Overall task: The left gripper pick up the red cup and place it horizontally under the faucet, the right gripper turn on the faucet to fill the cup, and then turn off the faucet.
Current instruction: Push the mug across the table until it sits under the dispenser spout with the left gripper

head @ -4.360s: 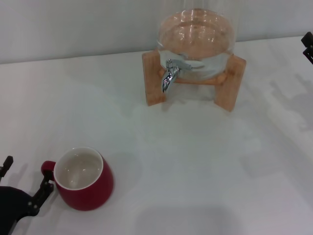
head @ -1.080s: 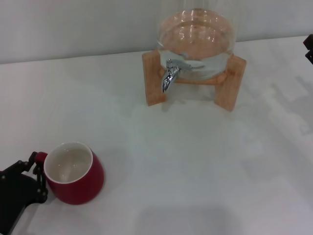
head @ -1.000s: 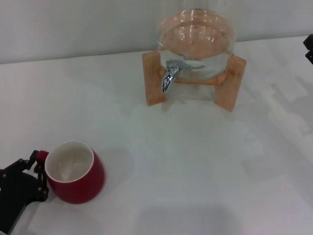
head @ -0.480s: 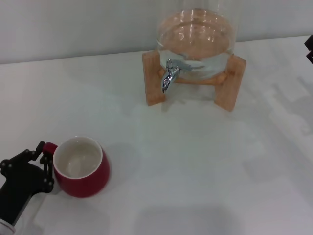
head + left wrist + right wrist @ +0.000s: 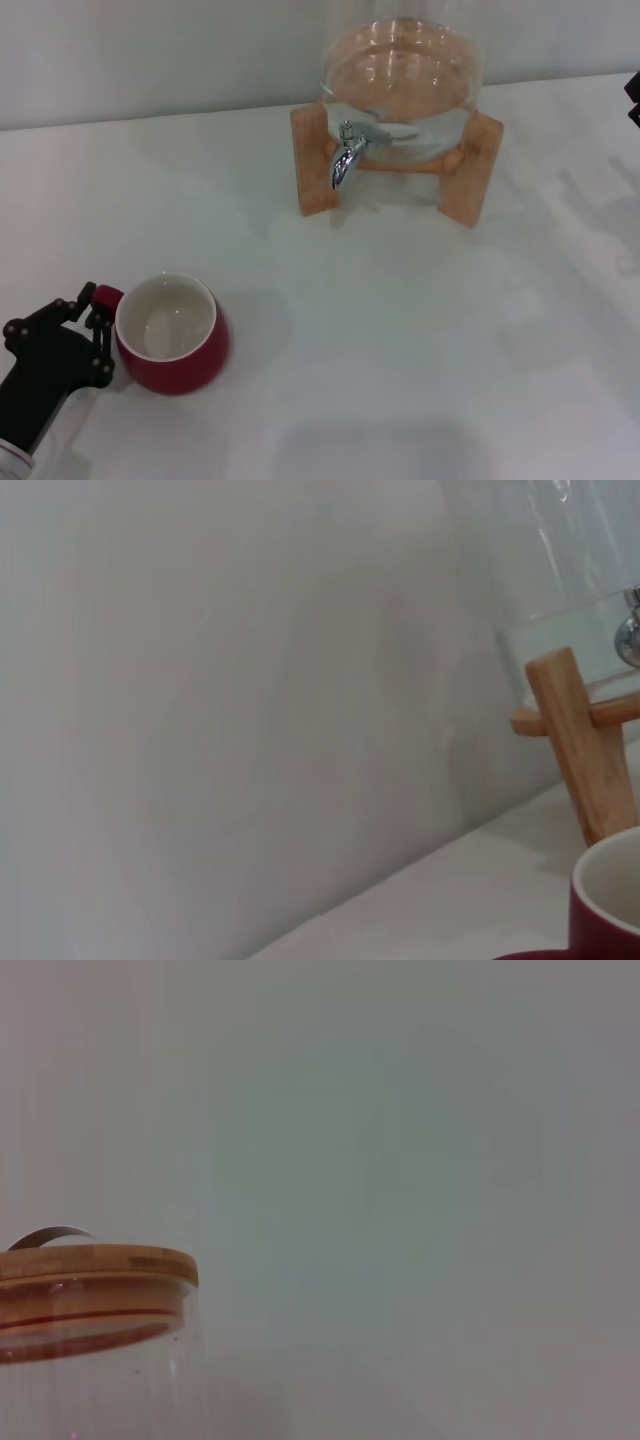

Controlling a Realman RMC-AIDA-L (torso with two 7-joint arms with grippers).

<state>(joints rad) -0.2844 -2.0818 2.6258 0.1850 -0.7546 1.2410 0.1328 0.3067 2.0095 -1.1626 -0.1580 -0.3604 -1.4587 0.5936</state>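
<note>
Head view, left gripper [image 5: 97, 318]: low at the near left of the table, its black jointed fingers [image 5: 100, 345] clenched on the small loop handle of the red cup.
Head view, red cup [image 5: 172, 334]: upright at the near left, white inside facing up, well apart from the faucet.
Head view, faucet [image 5: 349, 150]: chrome, spout pointing down, on the front of the glass jar [image 5: 402, 80].
Head view, wooden stand [image 5: 314, 160]: holds the jar at the far middle of the white table [image 5: 400, 330].
Head view, right gripper [image 5: 633, 98]: only a black sliver at the far right edge; whether it is released or clenched cannot be told.
Left wrist view, red cup [image 5: 605, 905]: a part of its white rim and white inside shows close to the camera.
Left wrist view, wooden stand [image 5: 580, 740]: one upright leg, beyond the cup, with the jar [image 5: 570, 575] above it.
Left wrist view, faucet [image 5: 630, 635]: only a shiny bit at the picture's edge.
Right wrist view, glass jar [image 5: 95, 1380]: its upper part, capped by a wooden lid [image 5: 95, 1265], before a plain grey wall [image 5: 400, 1160].
</note>
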